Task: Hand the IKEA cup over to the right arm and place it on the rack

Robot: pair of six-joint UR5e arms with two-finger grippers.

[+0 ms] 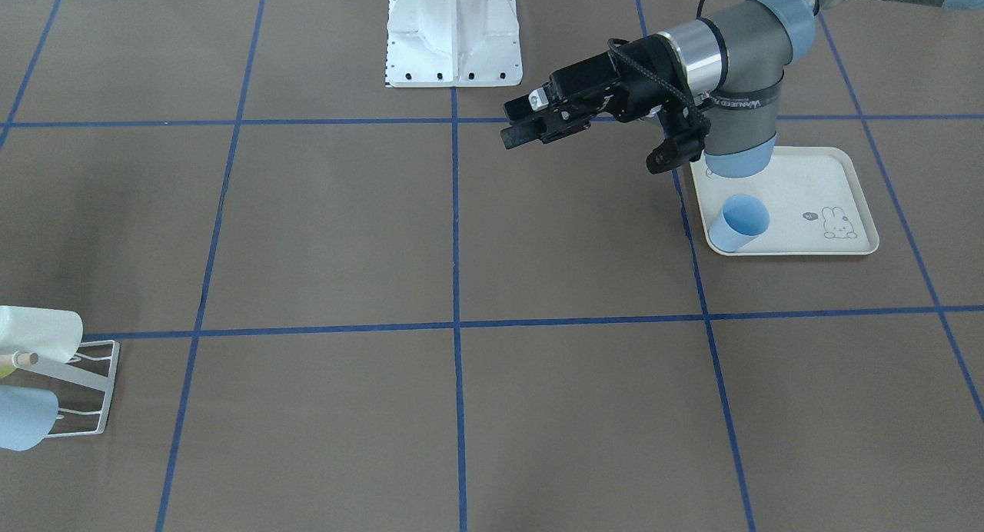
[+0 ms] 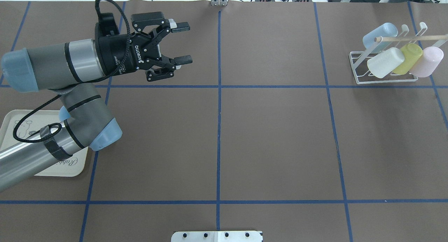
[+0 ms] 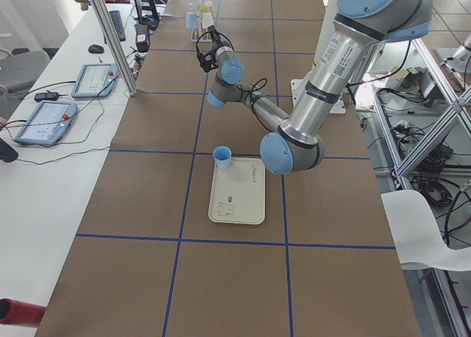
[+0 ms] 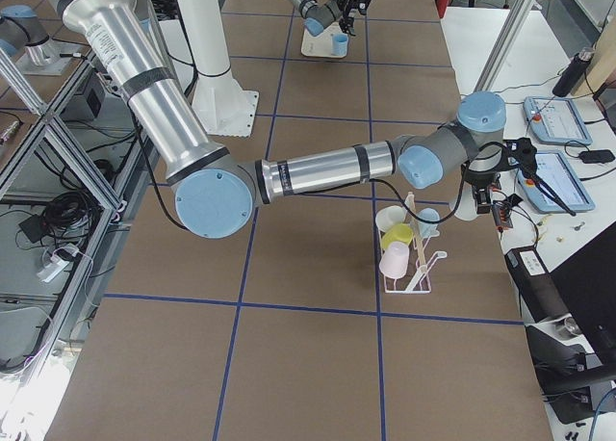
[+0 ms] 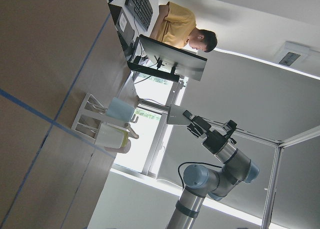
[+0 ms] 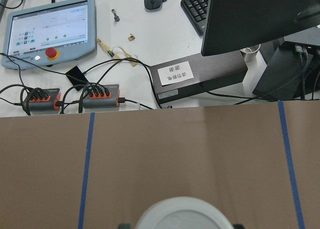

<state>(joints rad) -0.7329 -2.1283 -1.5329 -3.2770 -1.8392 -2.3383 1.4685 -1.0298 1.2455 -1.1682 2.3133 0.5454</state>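
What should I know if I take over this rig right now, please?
Left gripper: open and empty, above the table, clear of the tray.
Right gripper: by the rack; holding a cup.
Blue cup: upright on the tray, untouched.
Rack: holds four other cups.
Done: nothing yet for this cup.
Left: pick up, hand to the right gripper, set on the rack.

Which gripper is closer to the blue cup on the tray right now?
Left. The left gripper hovers near the tray holding the blue cup; the right gripper is at the table's far end, by the rack.
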